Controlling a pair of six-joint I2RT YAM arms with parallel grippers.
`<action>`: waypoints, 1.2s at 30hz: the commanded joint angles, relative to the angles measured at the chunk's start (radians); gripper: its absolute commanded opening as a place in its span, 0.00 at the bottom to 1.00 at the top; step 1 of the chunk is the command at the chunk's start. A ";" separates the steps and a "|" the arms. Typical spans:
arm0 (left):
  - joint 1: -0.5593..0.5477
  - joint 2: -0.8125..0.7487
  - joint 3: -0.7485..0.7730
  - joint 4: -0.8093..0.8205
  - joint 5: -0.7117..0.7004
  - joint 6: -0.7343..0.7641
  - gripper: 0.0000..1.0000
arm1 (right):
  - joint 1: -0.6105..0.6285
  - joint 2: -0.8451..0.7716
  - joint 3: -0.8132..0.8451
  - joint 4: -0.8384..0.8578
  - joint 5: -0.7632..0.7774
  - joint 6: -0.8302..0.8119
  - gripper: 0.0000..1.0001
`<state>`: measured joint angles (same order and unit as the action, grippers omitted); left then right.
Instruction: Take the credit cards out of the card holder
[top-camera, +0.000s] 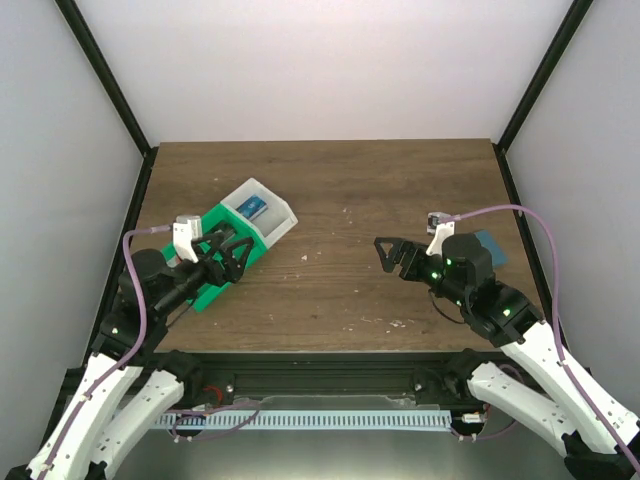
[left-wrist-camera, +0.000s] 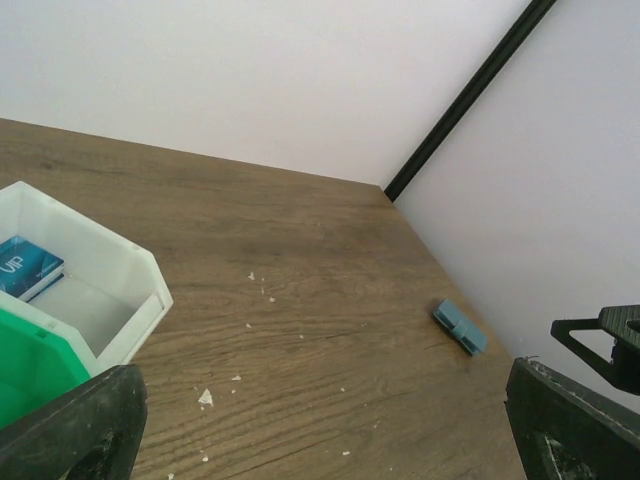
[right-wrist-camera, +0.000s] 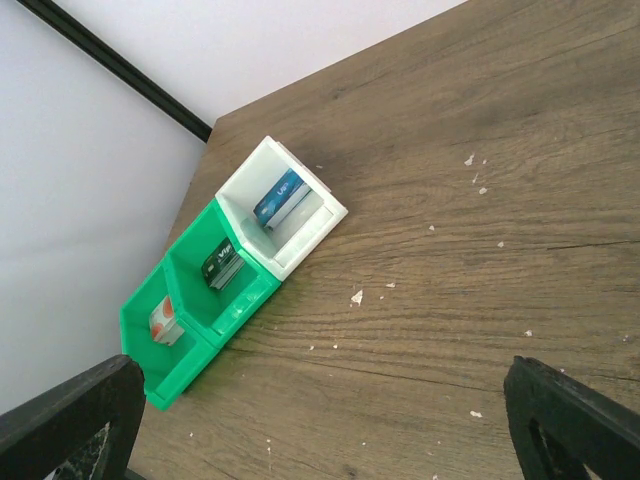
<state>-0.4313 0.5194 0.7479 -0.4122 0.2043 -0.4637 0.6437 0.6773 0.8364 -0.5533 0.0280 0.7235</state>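
Note:
The card holder (top-camera: 490, 246) is a small blue-teal wallet lying folded shut on the table near the right wall, just behind my right arm. It also shows in the left wrist view (left-wrist-camera: 460, 326). Any cards inside it are hidden. A stack of white cards with a red spot (right-wrist-camera: 163, 321) stands in the end green compartment of the tray. My left gripper (top-camera: 238, 257) is open and empty, hovering over the green part of the tray. My right gripper (top-camera: 381, 256) is open and empty above the table's middle right, to the left of the holder.
A green-and-white compartment tray (top-camera: 283, 226) lies at the left, also in the right wrist view (right-wrist-camera: 255, 300). It holds blue cards (right-wrist-camera: 278, 197) in the white bin and dark green cards (right-wrist-camera: 222, 266) in the middle bin. Small white crumbs (left-wrist-camera: 205, 397) dot the wood.

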 joint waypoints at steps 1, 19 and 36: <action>0.006 -0.012 0.000 0.021 0.013 0.025 1.00 | -0.008 -0.004 0.022 -0.005 0.011 0.002 1.00; 0.005 -0.003 -0.051 0.008 -0.085 0.070 1.00 | -0.014 0.199 0.031 -0.014 0.356 0.069 1.00; 0.005 0.000 -0.109 0.039 -0.021 0.111 1.00 | -0.583 0.619 0.091 0.157 0.409 -0.044 1.00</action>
<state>-0.4316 0.5438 0.6521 -0.3977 0.1627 -0.3737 0.1566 1.2388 0.8898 -0.4919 0.4255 0.7296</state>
